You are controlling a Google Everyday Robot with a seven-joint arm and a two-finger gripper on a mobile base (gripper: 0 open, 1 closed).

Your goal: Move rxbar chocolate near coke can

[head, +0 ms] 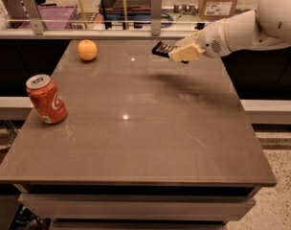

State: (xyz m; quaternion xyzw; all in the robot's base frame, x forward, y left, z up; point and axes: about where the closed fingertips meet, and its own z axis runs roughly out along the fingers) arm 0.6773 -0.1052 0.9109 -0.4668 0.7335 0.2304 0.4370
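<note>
The jaws are clamped on the rxbar chocolate (160, 48), whose dark end sticks out past the gripper (178, 52), held above the table (150, 143). The orange (87, 50) sits well off beyond the bar's free end. The coke can (46, 99) stands farther off, near the table's edge.

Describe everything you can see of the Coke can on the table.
The coke can is red aluminium with white script lettering and a silver top. It stands upright on the brown table, near the edge at the left of the view, with only the tabletop touching it. The gripper, shut on the rxbar chocolate, hovers far from it, above the table's far right part.
</note>
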